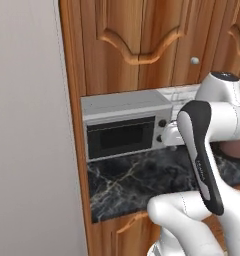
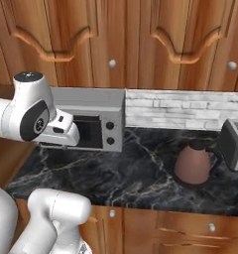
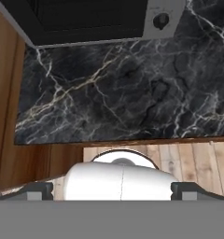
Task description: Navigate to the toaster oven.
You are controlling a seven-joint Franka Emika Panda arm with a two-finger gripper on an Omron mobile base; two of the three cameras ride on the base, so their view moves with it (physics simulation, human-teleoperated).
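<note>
The white arm (image 1: pixel 207 165) is folded, elbow raised, forearm sloping downward. The wrist (image 2: pixel 59 130) extends horizontally from a dark joint. The pincer (image 3: pixel 112 190) fingertips sit wide apart, holding nothing.

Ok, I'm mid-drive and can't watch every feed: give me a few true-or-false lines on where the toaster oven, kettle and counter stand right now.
1. The toaster oven stands on the dark marble counter. True.
2. The toaster oven's door hangs open. False: its dark glass door is closed.
3. The reddish-brown kettle sits to the right of the toaster oven in the right base view. True.
4. The kettle sits on top of the toaster oven. False: it stands on the counter, apart from it.
5. Wooden cabinets hang above the counter. True.
</note>
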